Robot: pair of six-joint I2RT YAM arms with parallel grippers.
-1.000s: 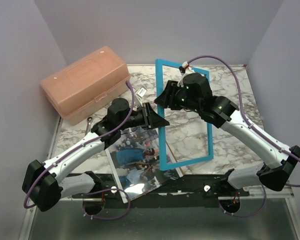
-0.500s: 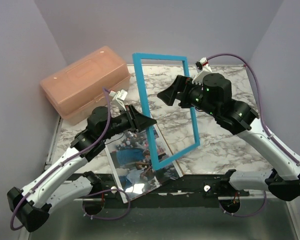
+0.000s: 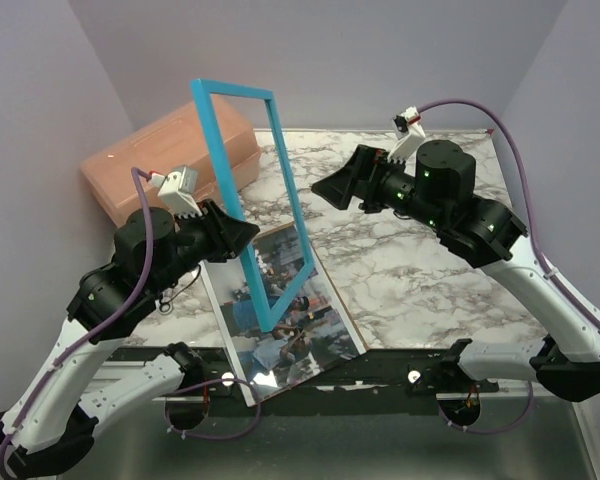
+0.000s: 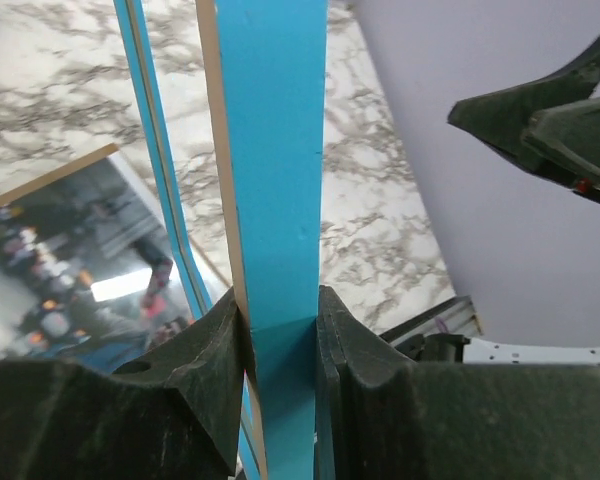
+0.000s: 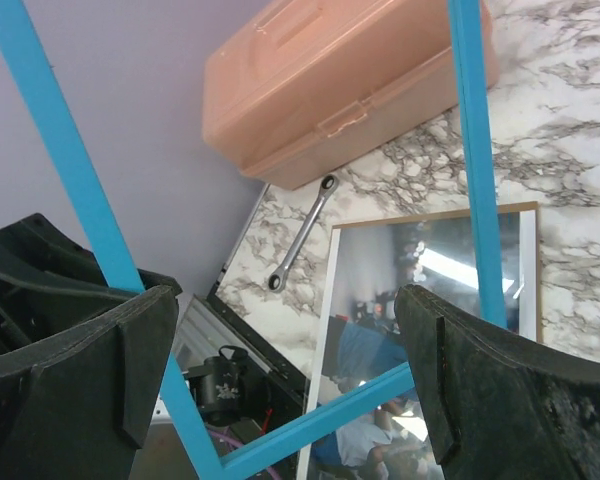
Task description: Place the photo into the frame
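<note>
Left gripper (image 4: 280, 310) clamped on 1 side bar of the frame (image 4: 275, 150), which it holds off the table (image 3: 420, 270), tilted, lower corner over the photo (image 3: 300, 345). Photo lies flat, picture side up, at the table's near edge. Right gripper (image 3: 332, 188) has its jaws wide apart, clear of the frame, to its right. Salmon plastic box (image 3: 150, 160) at back left, behind the frame. 1 wrench (image 5: 300, 232) lies between box and photo.

Robot lab booth: plain walls (image 3: 380, 60), marble-print tabletop (image 3: 410, 270).
</note>
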